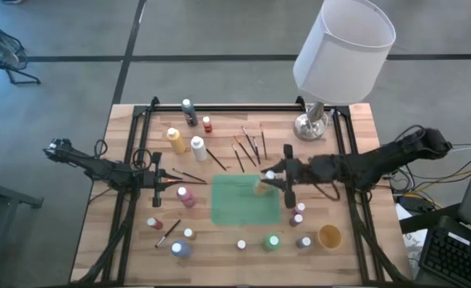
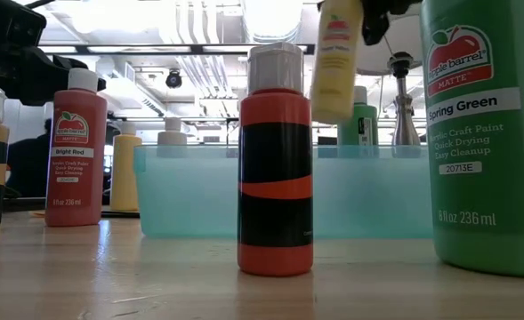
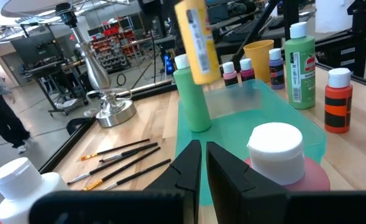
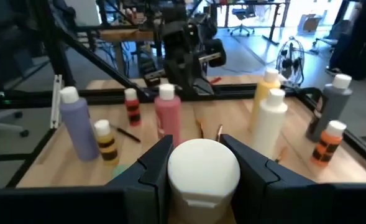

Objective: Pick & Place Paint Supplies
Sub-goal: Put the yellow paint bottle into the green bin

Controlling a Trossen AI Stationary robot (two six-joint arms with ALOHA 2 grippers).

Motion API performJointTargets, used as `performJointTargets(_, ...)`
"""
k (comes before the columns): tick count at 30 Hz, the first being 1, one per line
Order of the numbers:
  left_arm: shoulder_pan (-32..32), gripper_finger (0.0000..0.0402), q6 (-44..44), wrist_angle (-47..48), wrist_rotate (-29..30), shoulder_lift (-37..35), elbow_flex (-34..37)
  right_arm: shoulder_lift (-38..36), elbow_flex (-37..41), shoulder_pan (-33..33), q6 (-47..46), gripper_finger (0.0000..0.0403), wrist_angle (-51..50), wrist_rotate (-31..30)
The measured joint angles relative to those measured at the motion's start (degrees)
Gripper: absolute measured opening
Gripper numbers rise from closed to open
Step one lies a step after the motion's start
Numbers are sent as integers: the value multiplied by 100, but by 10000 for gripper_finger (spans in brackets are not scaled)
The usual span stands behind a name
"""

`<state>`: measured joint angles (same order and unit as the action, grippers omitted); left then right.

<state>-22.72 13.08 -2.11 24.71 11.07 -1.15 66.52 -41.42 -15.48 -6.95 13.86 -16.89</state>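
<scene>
A pale yellow paint bottle (image 1: 261, 186) with a white cap hangs over the translucent green tray (image 1: 239, 210) in the table's middle, and my right gripper (image 1: 272, 178) is shut on it. In the low view the bottle (image 2: 335, 62) is tilted above the tray's wall (image 2: 199, 191). My left gripper (image 1: 171, 183) waits shut at the table's left, next to a pink bottle (image 3: 282, 158). Other paint bottles stand around the tray, and thin brushes (image 1: 247, 148) lie flat on the wood beyond it. My right gripper pinches the yellow bottle's white cap (image 4: 204, 167) between its two fingers, one on each side. The fingers (image 4: 153, 163) reach in nearly level from the table's right. The bottle hangs below them, slightly tilted, clear of the tray and the table.
A lamp with a white shade (image 1: 343, 48) and a metal base (image 1: 311, 124) stands at the far right. A tan cup (image 1: 329, 236) sits near right. A big green bottle (image 2: 488, 133) and an orange-and-black one (image 2: 275, 160) stand near the front edge.
</scene>
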Motion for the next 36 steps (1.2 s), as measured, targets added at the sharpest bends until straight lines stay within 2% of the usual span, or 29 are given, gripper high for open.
performJointTargets(3, 0, 30, 0, 0, -2, 2, 0, -9, 123, -392, -205, 107, -14, -456)
performJointTargets(7, 0, 30, -1, 0, -2, 1, 0, 7, 291, -637, -440, 107, -34, -727)
performJointTargets(16, 0, 30, -2, 0, -1, 1, 0, 9, 904, -650, -854, 107, 416, -900)
performJointTargets(24, 0, 30, -1, 0, -2, 1, 0, 15, 1472, -652, -838, 107, 952, -921)
performJointTargets(36, 0, 30, -1, -2, 0, 0, 0, 954, 1309, -645, -742, 107, 1048, -1053)
